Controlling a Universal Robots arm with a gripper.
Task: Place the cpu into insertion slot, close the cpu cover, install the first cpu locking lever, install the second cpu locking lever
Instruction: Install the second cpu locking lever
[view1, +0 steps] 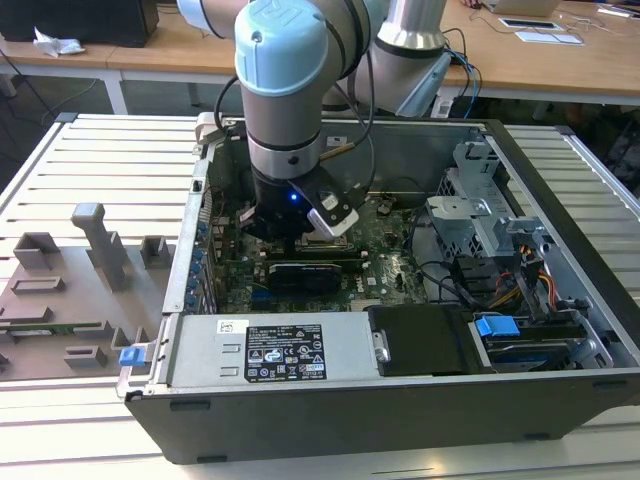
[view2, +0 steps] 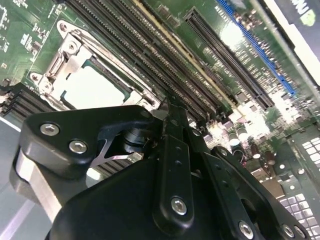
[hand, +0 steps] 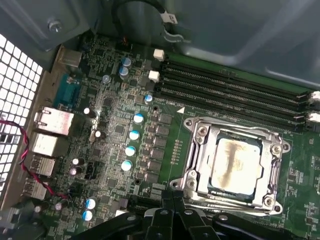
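The cpu (hand: 235, 164) (view2: 92, 90), a dull silver square, lies in the insertion slot (hand: 276, 148) on the green board. The cpu cover (hand: 202, 165) (view2: 65, 62) lies flat on it, its window framing the chip. A thin metal lever (hand: 220, 202) runs along the socket edge nearest my fingertips. My gripper (hand: 173, 196) (view2: 172, 112) is shut with nothing seen between its fingers, and its tip is right at that socket edge. In the exterior view the gripper (view1: 285, 232) reaches down into the open computer case over the board.
Long black memory slots (hand: 230, 90) run beside the socket. A black expansion card (view1: 305, 272) crosses the board. The power supply (view1: 270, 350) fills the case's front, with a drive cage (view1: 480, 215) and cables at the exterior view's right. A grey fixture tray (view1: 70, 290) lies outside.
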